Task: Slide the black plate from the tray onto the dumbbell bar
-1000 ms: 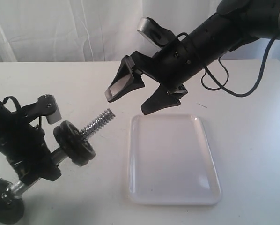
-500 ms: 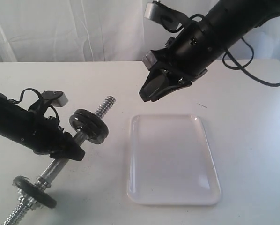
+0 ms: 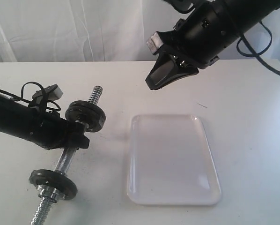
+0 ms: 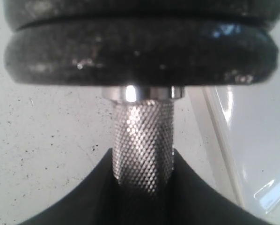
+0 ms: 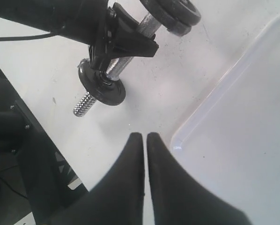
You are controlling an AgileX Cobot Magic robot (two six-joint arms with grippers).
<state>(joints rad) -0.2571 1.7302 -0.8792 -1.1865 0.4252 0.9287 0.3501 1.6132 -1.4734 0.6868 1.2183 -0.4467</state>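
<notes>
My left gripper (image 3: 75, 138) is shut on the knurled middle of the dumbbell bar (image 3: 67, 159) and holds it tilted, one threaded end (image 3: 96, 93) pointing up and away. Two black discs (image 3: 86, 116) sit pressed together on the upper end, and in the left wrist view these discs (image 4: 140, 51) fill the top. I cannot tell which of them is the black plate. A single black disc (image 3: 53, 178) sits near the lower end. The white tray (image 3: 133, 154) holds nothing. My right gripper (image 3: 151, 86) hangs shut and empty above the table beyond the tray; its fingertips (image 5: 136, 137) nearly touch.
A white curtain hangs behind the white table (image 3: 243, 93). The tray's rim (image 5: 201, 112) lies close beside the bar in the right wrist view. The table's left edge and a dark frame (image 5: 18, 154) show below the bar.
The right gripper has shut and risen up and to the right, away from the bar's threaded end. The left arm has swung the bar steeper, its lower end now further right.
</notes>
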